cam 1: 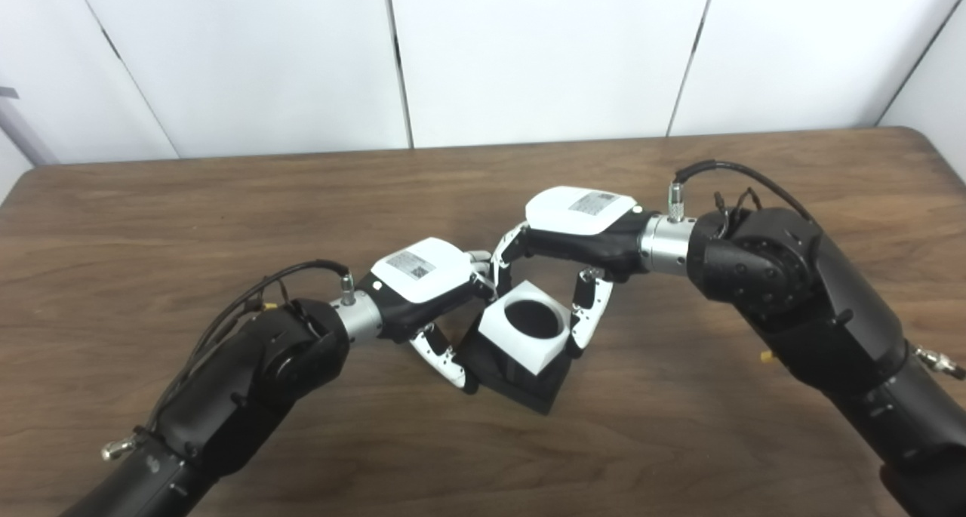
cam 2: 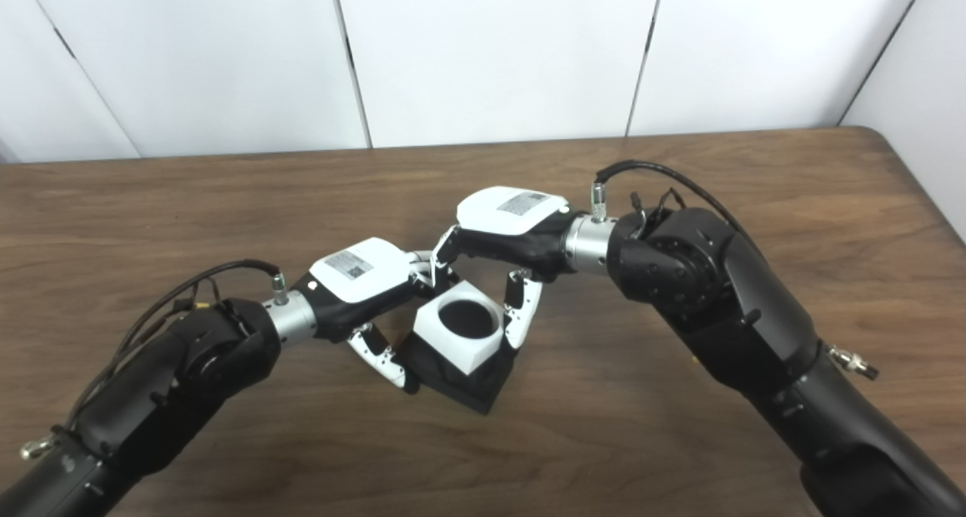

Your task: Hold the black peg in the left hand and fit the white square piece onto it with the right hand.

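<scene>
White square piece sits on the black peg, gripped by the right hand while the left hand clasps the peg; I'd press it down squarely.

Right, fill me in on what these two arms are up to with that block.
The left hand grips the black peg's square base, tilted just above the wooden table. The right hand has its fingers around the white square piece, which sits on top of the black part with its round hole facing up. The hole looks dark inside, and whether the piece is pushed fully down cannot be told. Both hands are closed on their parts.
</scene>
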